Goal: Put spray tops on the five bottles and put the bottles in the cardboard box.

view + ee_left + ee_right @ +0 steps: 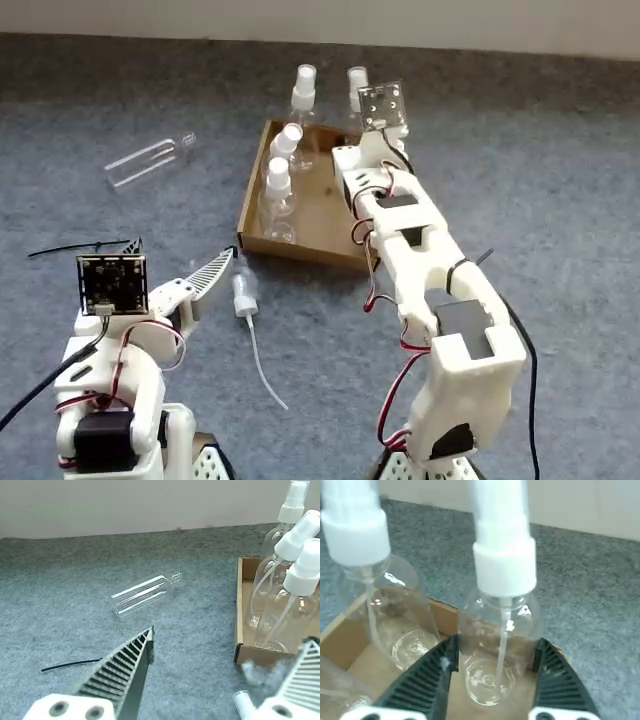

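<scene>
The cardboard box (318, 222) lies mid-table. Two capped clear bottles (280, 185) stand inside along its left wall, and a third (302, 95) stands at its far edge. My right gripper (492, 665) is shut on a fourth capped bottle (501, 630), upright at the box's far right corner (357, 88). An uncapped bottle (150, 162) lies on its side on the carpet at far left (142, 596). A loose spray top (245, 297) with a long tube lies in front of the box. My left gripper (222, 278) stands open just left of it, nothing held (215, 680).
Grey carpet covers the table. A black cable tie (80, 248) lies on it near the left arm (70, 665). The right arm stretches over the box's right side. A pale wall borders the far edge.
</scene>
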Tool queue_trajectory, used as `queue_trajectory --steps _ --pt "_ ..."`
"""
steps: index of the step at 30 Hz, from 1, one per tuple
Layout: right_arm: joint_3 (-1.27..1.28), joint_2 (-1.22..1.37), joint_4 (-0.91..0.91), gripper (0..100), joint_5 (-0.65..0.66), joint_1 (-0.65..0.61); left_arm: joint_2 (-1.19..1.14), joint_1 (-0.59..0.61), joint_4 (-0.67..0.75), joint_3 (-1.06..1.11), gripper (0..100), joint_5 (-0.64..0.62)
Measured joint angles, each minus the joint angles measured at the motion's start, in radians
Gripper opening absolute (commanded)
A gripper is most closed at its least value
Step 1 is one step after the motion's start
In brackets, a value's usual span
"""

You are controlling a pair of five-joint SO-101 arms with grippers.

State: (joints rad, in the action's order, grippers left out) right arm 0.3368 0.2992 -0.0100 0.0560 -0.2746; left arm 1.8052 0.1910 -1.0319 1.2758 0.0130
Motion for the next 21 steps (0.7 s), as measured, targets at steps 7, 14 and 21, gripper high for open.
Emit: queue_trajectory --steps 7,14,21 --pt "0.002 0.002 0.006 17.7 0.000 -0.002 0.008 0.000 0.000 0.000 39 0.000" --pt "0.003 -0.060 0.008 17.7 0.000 0.002 0.008 0.000 0.000 0.000 39 0.000" --pt "0.003 -0.092 0.008 17.8 0.000 0.000 0.008 0.000 0.000 0.000 39 0.000"
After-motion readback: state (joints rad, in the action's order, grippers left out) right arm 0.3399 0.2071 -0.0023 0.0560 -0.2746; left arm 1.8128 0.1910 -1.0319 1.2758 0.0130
